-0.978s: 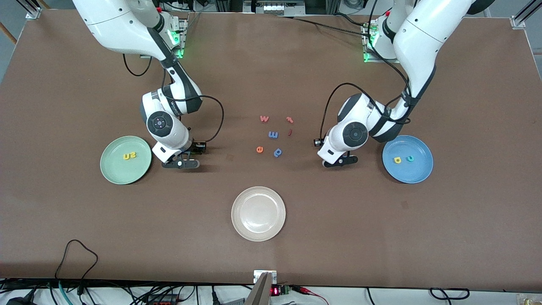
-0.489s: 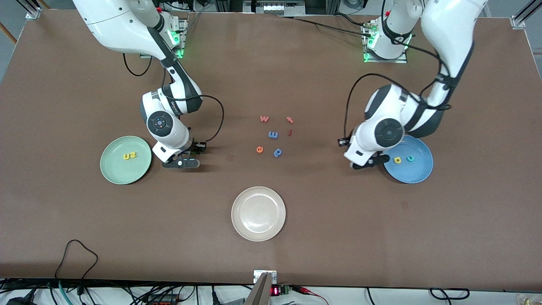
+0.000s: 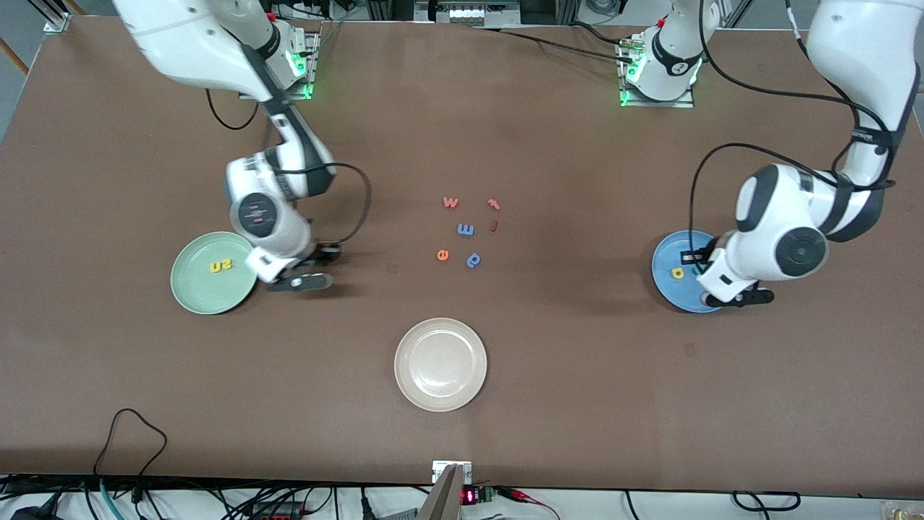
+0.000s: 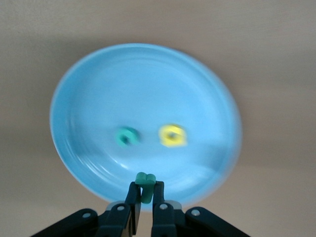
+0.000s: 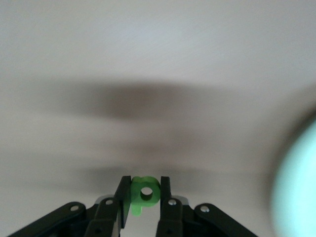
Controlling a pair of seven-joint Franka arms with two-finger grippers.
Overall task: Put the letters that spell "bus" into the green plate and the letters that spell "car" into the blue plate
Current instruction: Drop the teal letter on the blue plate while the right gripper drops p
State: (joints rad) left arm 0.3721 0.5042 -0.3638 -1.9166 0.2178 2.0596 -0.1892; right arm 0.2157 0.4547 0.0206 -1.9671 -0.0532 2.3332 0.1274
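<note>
Grippers both clamp letters: left gripper teal "r", right gripper green "b", stem toward wrist.

front: high, facing robots | wrists: close, looking down | shared: blue plate

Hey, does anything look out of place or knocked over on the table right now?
Nothing stands out. The plates lie flat, the loose letters sit mid-table, and each gripper holds one letter.
</note>
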